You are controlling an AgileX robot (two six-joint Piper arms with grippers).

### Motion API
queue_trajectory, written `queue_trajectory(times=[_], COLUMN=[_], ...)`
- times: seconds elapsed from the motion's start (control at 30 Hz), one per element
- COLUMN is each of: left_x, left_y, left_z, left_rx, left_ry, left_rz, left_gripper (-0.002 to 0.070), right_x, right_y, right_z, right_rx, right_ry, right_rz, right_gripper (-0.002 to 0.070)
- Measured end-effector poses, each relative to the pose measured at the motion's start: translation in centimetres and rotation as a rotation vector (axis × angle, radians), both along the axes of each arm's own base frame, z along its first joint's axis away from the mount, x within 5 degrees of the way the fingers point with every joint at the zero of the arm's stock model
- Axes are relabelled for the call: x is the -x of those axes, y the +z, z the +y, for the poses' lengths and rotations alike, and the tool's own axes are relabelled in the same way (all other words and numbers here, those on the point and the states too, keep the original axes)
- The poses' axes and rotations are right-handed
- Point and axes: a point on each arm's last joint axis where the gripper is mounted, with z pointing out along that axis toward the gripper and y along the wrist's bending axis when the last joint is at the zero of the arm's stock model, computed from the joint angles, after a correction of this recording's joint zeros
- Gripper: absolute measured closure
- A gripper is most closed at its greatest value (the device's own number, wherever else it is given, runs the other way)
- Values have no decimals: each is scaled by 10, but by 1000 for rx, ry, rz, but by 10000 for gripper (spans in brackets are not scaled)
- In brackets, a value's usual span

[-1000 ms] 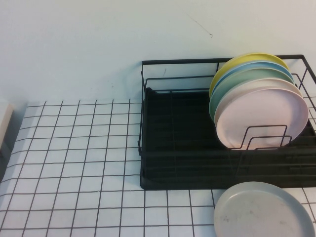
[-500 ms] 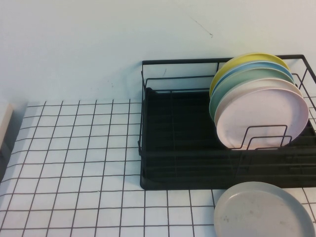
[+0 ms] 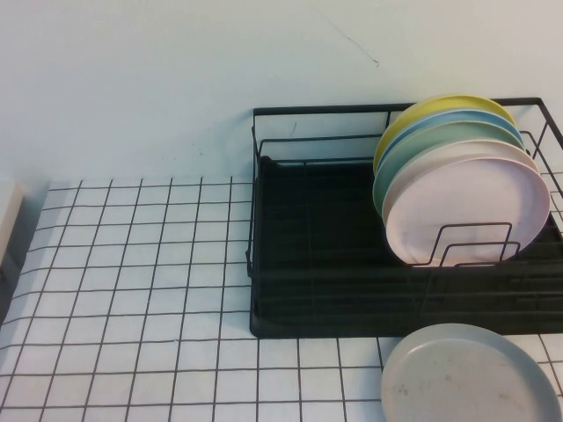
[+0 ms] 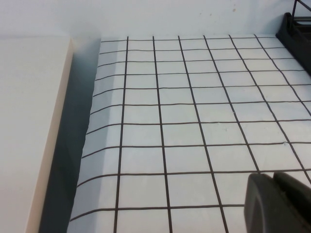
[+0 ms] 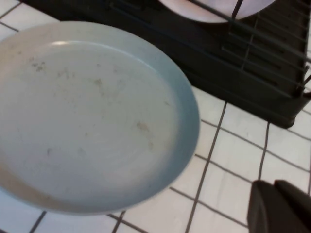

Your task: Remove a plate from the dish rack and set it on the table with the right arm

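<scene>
The pale grey-white speckled plate [image 3: 471, 374] lies flat on the white gridded table [image 3: 132, 264], just in front of the black wire dish rack [image 3: 317, 255]. It also shows in the right wrist view [image 5: 92, 116], with the rack [image 5: 233, 53] behind it. My right gripper [image 5: 274, 183] is shut and empty, over bare table [image 5: 233, 160] beside the plate's rim, apart from it. My left gripper [image 4: 273, 176] is shut and empty above the table [image 4: 194, 111] on the left side. Neither arm shows in the high view.
Several plates stand upright in the rack's right end, a pale pink plate [image 3: 466, 207] in front, then cream, green, blue and yellow ones. A beige slab [image 4: 29, 121] borders the table's left edge. A corner of the rack [image 4: 296, 29] shows in the left wrist view.
</scene>
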Motion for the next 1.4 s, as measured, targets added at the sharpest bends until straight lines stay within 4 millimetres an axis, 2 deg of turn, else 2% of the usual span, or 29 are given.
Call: queue_trajectory(times=[0.2,0.37,0.77,1.4], left_x=[0,0,0,0], left_y=[0,0,0,0], left_z=[0,0,0,0], left_rx=[0,0,-4,-4], left_ry=[0,0,-1,-1], left_rz=[0,0,0,0], left_gripper=[678,678,678,678], right_x=[5,7,15,15], right_y=[3,6,3,2], right_z=[-5,-13,-15,-16], right_rx=[8,-32,-219,-280], right_ry=[-53,-168,-286,-324], right_rz=[-178,-222,-188,-169], right_gripper=[678,678,678,678])
